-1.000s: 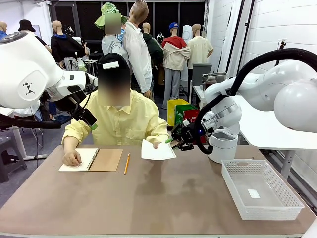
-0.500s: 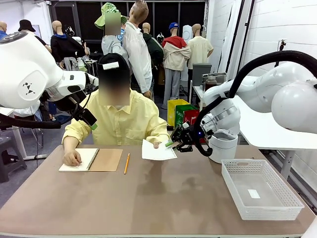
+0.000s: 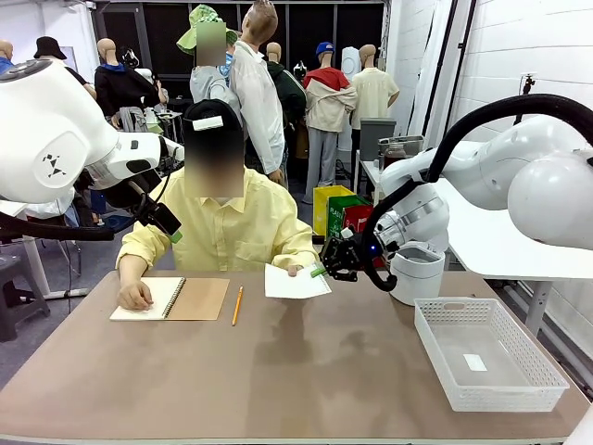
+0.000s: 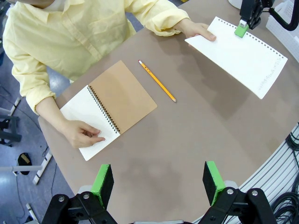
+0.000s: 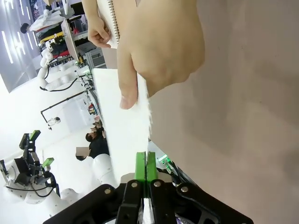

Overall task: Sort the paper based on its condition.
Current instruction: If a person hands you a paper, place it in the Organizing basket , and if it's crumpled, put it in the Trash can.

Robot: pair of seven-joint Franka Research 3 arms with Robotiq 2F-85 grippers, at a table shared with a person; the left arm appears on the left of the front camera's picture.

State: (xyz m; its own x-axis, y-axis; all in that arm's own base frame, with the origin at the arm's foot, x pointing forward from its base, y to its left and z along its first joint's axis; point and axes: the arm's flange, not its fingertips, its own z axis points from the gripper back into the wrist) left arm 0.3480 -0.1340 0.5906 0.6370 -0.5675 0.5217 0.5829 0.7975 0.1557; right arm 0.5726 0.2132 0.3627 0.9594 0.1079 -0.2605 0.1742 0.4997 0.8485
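A flat white sheet of paper (image 3: 295,284) hangs just above the far side of the table, one edge perforated. The person's hand (image 3: 293,271) holds its far edge. My right gripper (image 3: 321,271) is shut on the sheet's right edge. In the right wrist view the green pads (image 5: 141,169) press together on the paper (image 5: 122,130), with the person's hand (image 5: 159,51) just beyond. The left wrist view shows the paper (image 4: 243,58) from above. My left gripper (image 4: 157,183) is open and empty, high above the table's left side (image 3: 174,235).
A spiral notebook (image 3: 171,298) lies open under the person's other hand, a yellow pencil (image 3: 237,304) beside it. A white mesh basket (image 3: 486,352) sits at the right front. A white bin (image 3: 417,273) stands behind my right arm.
My right gripper's jaws have closed onto the paper's right edge after edging slightly left. The person's hand still holds the sheet. The left arm has not moved.
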